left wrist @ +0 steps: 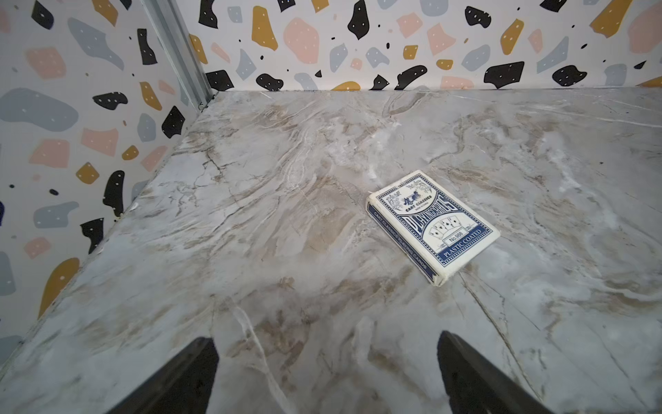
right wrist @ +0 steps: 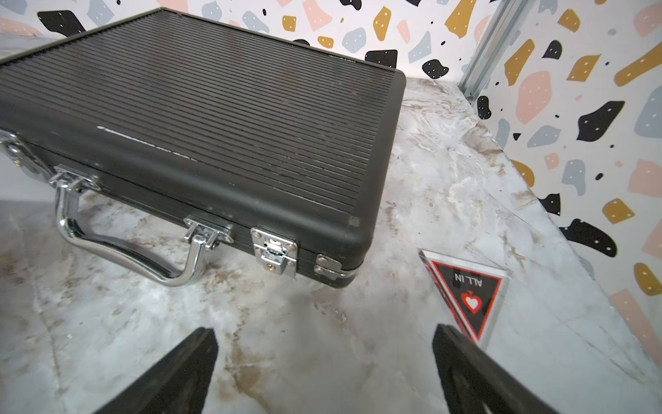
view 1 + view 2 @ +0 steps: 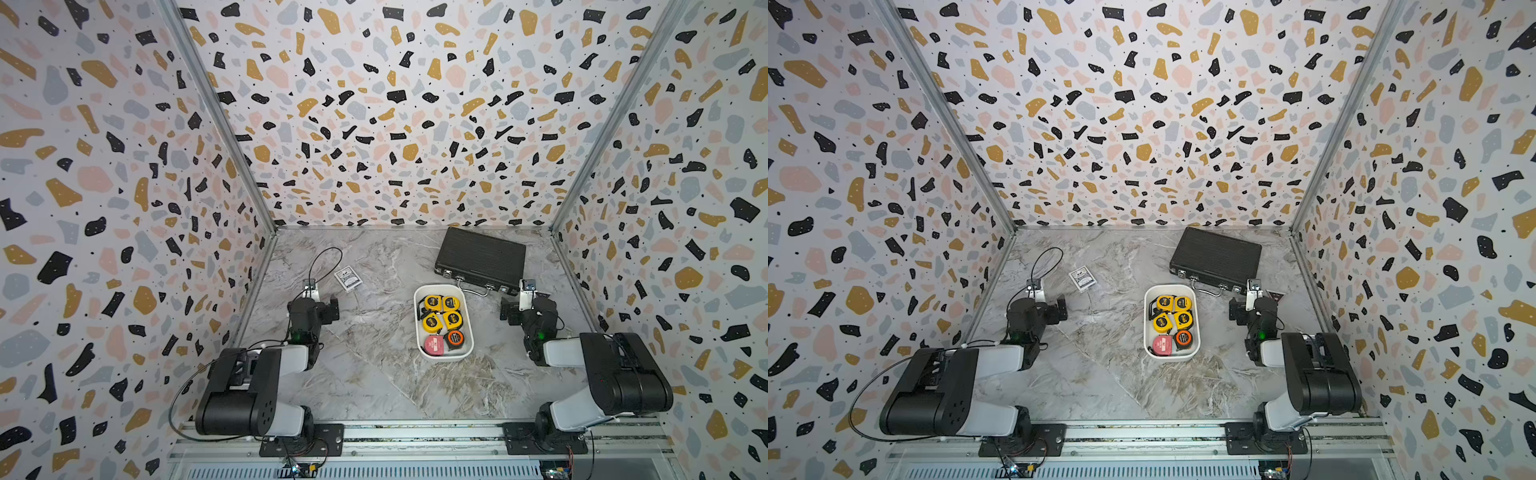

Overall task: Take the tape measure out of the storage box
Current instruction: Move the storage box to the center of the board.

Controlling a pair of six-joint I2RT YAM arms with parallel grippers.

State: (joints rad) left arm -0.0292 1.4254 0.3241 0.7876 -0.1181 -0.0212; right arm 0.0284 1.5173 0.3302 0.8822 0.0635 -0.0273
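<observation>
- The left gripper [image 1: 326, 338] hangs low over the marble table [image 1: 250, 215], its jaws spread wide with only bare tabletop between them.
- A pack of playing cards [image 1: 433, 225] lies flat on the table ahead of those jaws, clear of both fingers.
- The right gripper [image 2: 324, 329] is spread just as wide and holds nothing.
- A triangular marker [image 2: 469, 294] reading "ALL IN" sits just beside one of its fingers, and a black ribbed case [image 2: 215, 118] with a metal handle lies ahead.
- In both top views the white storage box [image 3: 417, 332] [image 3: 1146, 328] sits on the table between the two grippers, nearer the right one and apart from both.
- Inside it, four yellow tape measures [image 3: 432, 323] fill the far end in two pairs.
- A pink tape measure [image 3: 434, 345] and an orange-and-black tape measure [image 3: 455, 338] lie side by side at the end nearest the arm bases.
- Neither wrist view shows the box.
</observation>
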